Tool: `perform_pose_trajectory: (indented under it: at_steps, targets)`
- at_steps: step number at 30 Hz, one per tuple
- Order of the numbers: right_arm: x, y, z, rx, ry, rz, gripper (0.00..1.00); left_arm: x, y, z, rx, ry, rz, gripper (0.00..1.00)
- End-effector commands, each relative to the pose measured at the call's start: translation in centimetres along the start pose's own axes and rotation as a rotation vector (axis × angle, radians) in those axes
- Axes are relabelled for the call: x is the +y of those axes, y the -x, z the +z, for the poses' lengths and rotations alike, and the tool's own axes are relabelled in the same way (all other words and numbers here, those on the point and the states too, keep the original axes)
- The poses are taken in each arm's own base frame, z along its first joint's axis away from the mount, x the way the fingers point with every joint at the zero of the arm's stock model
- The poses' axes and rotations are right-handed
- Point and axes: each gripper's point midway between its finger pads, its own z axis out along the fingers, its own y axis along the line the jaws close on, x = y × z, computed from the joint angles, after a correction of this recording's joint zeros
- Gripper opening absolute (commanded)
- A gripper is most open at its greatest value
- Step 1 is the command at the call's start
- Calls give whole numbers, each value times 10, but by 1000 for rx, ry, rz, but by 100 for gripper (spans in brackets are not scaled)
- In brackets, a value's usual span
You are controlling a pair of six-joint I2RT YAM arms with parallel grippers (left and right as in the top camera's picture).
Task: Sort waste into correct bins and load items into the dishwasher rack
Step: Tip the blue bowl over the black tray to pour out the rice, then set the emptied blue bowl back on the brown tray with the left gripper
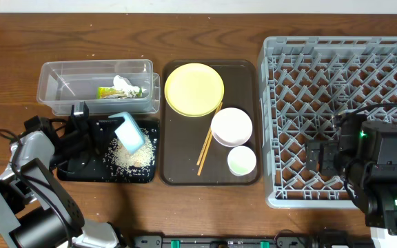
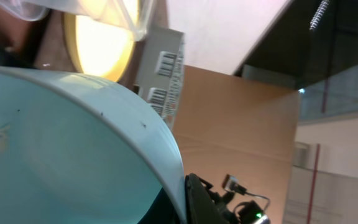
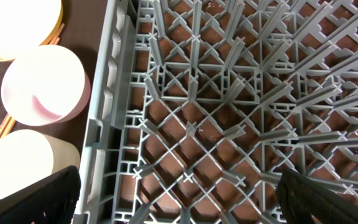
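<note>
Light blue bowl in left end effector

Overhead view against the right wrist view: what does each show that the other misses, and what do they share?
Only overhead: the clear tub holding the snack wrapper and white scrap, the black tray with scattered rice, and the left hand holding the light blue bowl tilted above that tray.
Only right wrist: a close look through the rack lattice to the table beneath, framed by the right hand and its spread fingers.
Both: the yellow plate, white bowl, small cup, chopsticks and the rack.
</note>
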Motion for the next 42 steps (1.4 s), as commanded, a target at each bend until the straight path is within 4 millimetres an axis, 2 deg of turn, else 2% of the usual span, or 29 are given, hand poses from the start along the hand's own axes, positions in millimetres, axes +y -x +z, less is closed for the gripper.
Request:
perform_pose_trajectory:
  at_steps: [1, 3, 7, 9, 18, 22, 23, 25, 26, 28, 30, 37, 42]
  targets:
    - [3, 6, -6, -20, 9, 8, 99, 6, 1, -1, -5, 27, -37, 6]
    - [3, 5, -5, -18, 9, 8, 99, -13, -1, -1, 2, -81, 40, 6]
    - [3, 3, -5, -9, 9, 8, 99, -3, 2, -3, -8, -25, -15, 6]
    - [3, 3, -5, -8, 9, 8, 99, -13, 0, -3, -5, -84, 31, 6]
    - [3, 3, -5, -9, 9, 8, 99, -15, -3, 1, 11, -82, 20, 6]
    - [3, 3, -5, -9, 9, 8, 99, -19, -7, 5, 23, -60, 86, 6]
    - [3, 3, -5, -9, 9, 8, 99, -15, -4, 5, 16, -24, 108, 6]
    - [3, 3, -5, -9, 9, 8, 99, 11, 4, 3, -18, 149, 20, 6]
    - [3, 3, -5, -9, 9, 8, 99, 12, 4, 2, -22, 154, -6, 6]
    - [3, 3, -5, -9, 9, 8, 99, -22, -4, 5, 17, -34, 145, 6]
    - [3, 4, -5, -9, 8, 8, 99, -33, -8, 6, 28, -78, 186, 6]
    - [3, 4, -5, -9, 9, 8, 99, -35, -16, 13, 53, -50, 208, 6]
    - [3, 4, -5, -9, 9, 8, 99, -27, -40, 34, 118, 149, 350, 6]
